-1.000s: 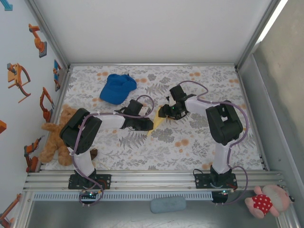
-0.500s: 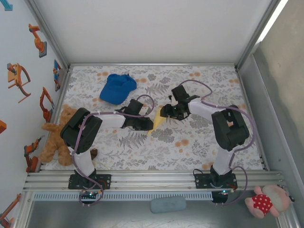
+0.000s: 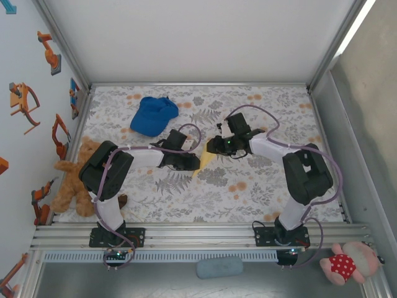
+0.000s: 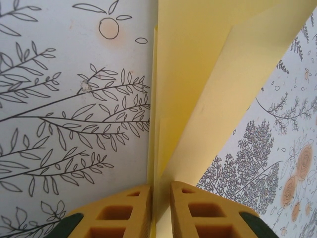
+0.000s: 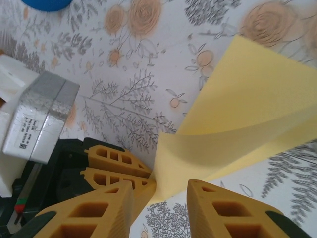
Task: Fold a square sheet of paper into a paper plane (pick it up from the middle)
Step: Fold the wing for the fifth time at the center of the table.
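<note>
Now both arms stretch low to the paper (image 4: pixel 198 74), left gripper (image 4: pixel 161 191) pinching its edge, right gripper (image 5: pixel 158 186) spread astride its raised flap.

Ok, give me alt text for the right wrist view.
A folded yellow paper curls up off a floral tablecloth, its narrow end running between the parted yellow fingers of the right gripper. Beside them at lower left, the left gripper pinches the same end; the edge of a blue cap peeks in at top left.
</note>
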Motion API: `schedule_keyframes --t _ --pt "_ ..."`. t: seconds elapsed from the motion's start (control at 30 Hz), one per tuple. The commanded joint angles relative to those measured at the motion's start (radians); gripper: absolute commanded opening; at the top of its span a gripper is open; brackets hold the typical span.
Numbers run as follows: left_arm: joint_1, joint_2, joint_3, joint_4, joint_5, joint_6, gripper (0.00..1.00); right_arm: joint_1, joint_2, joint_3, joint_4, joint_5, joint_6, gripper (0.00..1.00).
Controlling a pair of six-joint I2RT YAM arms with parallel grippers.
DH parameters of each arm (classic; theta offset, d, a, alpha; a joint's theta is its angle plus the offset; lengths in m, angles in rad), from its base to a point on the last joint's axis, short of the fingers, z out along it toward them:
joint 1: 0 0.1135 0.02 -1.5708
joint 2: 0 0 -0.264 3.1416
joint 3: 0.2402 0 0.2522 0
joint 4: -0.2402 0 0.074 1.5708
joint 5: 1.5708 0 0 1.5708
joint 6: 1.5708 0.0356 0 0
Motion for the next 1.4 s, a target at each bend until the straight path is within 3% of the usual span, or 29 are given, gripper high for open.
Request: schedule_keyframes --t 0.0,0.7,1.0,1.23,1.37 --pt "-0.002 0.043 0.004 -0.025 -0.017 -0.003 0.19 0.012 0.044 0.027 0.044 -0.076 -0.009 0.31" --pt "0.019 0.005 -0.019 0.023 0.040 -0.039 0.21 0.012 0.189 0.095 0.037 -0.065 -0.013 0.24" --pt "0.028 -0.052 -0.030 0.029 0.036 -0.060 0.28 0.012 0.208 0.107 0.020 -0.054 -0.015 0.23" --pt "0.029 -0.039 -0.035 0.055 0.054 -0.078 0.41 0.012 0.211 0.107 0.015 -0.051 -0.011 0.23" --pt "0.028 -0.024 -0.027 0.048 0.060 -0.078 0.43 0.012 0.214 0.110 0.011 -0.047 -0.010 0.23"
